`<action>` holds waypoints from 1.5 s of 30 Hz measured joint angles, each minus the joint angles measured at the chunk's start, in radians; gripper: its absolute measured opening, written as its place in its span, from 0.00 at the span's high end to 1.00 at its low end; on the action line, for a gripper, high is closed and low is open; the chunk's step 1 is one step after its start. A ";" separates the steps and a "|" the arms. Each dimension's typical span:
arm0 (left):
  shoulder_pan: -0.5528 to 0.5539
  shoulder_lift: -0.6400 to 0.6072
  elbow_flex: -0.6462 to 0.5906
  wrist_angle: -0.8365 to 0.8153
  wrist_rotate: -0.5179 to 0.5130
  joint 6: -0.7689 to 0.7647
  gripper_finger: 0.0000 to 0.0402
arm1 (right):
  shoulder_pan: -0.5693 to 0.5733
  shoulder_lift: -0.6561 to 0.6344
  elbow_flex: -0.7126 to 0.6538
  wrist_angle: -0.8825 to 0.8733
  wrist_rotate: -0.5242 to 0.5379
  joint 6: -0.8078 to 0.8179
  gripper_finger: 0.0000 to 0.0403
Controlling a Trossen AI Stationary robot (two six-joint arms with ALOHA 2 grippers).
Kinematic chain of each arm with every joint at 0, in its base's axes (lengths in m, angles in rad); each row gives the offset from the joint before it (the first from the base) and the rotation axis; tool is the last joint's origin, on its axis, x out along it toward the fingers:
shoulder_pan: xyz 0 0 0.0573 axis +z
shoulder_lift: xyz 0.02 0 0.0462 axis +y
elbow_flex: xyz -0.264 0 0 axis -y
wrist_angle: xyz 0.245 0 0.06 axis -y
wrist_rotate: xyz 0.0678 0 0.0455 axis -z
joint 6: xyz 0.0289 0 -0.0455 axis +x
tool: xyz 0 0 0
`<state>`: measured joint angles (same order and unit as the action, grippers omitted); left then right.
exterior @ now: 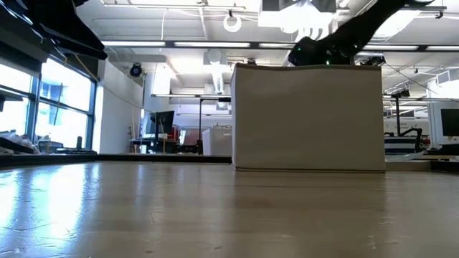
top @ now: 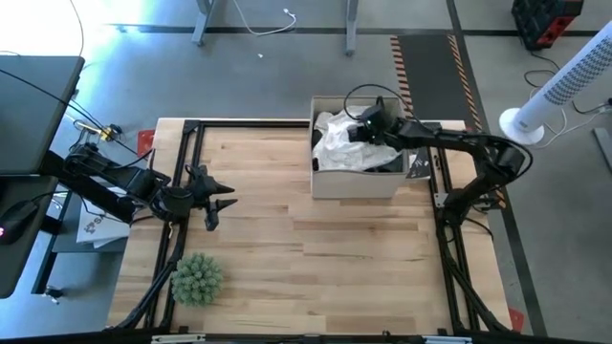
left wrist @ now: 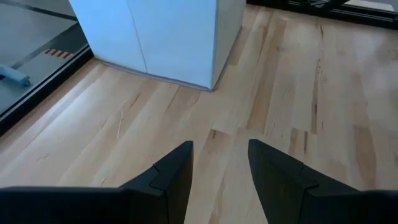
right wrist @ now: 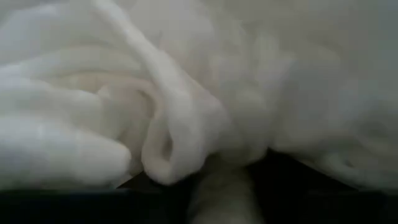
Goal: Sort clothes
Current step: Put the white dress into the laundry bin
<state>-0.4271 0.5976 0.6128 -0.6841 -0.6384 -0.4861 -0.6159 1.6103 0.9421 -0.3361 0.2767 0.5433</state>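
- My right gripper (top: 368,122) is down over the open box (top: 356,182) at the table's (top: 316,258) far right, buried in the white garment (top: 337,143) that fills most of it.
- The right wrist view is mostly bunched white cloth (right wrist: 186,93) pressed against me; dark edges of my own fingers show along the bottom, and they are part open, not pinched shut.
- A dark garment (top: 390,164) shows at the box's near right corner, partly under the white one. I see no other clothes.
- The white piece looks soft, light and floppy, with thick rolled folds. I judge it will sag and trail when lifted, and could drag on the box wall or pull the dark cloth up with it.
- It will not slip like something hard, but a thin pinch of one layer could slide out. I would take a fat ridge of fold near the middle of the heap and bite deep.
- Nothing here seems fragile, so a firm squeeze should do no harm.
- My left gripper (top: 222,201) waits over bare wood at the left, fingers (left wrist: 171,180) apart and holding nothing, pointing toward the box.
- A spiky green ball (top: 197,278) sits at the near left, well apart from the box.
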 joint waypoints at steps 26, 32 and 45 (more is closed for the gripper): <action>0.000 0.000 0.000 -0.001 -0.004 -0.010 0.62 | 0.099 -0.098 0.514 -0.422 0.086 -0.078 0.62; 0.000 0.000 0.000 -0.012 -0.005 -0.009 0.62 | 0.136 -0.096 0.131 -0.026 -0.033 -0.025 0.62; 0.000 0.000 0.000 -0.018 -0.088 -0.007 0.62 | 0.113 -0.214 -0.229 0.462 0.010 -0.004 0.62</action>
<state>-0.4271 0.5971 0.6125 -0.7022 -0.7263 -0.4931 -0.5034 1.3959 0.7131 0.1259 0.2869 0.5390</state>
